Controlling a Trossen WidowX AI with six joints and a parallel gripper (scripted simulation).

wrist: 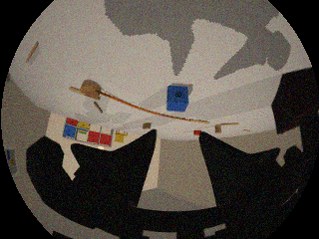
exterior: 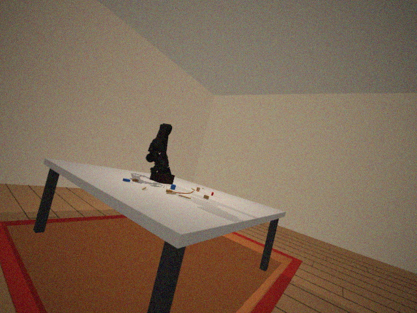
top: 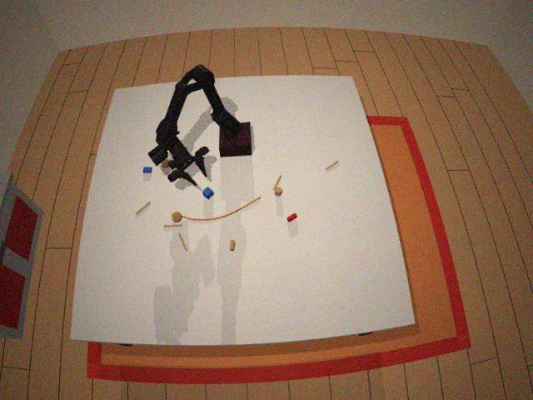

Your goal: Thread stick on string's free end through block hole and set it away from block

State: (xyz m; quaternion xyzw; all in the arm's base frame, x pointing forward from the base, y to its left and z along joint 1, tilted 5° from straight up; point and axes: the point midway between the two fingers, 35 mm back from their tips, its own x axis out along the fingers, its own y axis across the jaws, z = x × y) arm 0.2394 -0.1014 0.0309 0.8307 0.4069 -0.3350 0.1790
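Observation:
The blue block [top: 208, 192] [exterior: 172, 186] [wrist: 177, 104] stands on the table, with a dark hole visible on its face in the wrist view. My gripper [top: 201, 181] [wrist: 178, 134] is open and empty, raised above the table close to the block, with the block outside its fingers. The round wooden button [top: 176, 217] [wrist: 91, 88] lies on the table. The orange-brown string [top: 209, 220] [wrist: 145, 110] curves from it past the block, outside the hole. The thin stick [top: 252, 201] [wrist: 200, 121] at its free end lies on the table.
Loose sticks [top: 172, 226] [top: 182, 242] lie near the button. Another stick [top: 276, 182] lies beside a round wooden piece [top: 278, 191]. A red piece [top: 292, 217], a wooden piece [top: 232, 245] and a flat blue piece [top: 146, 170] also lie on the table.

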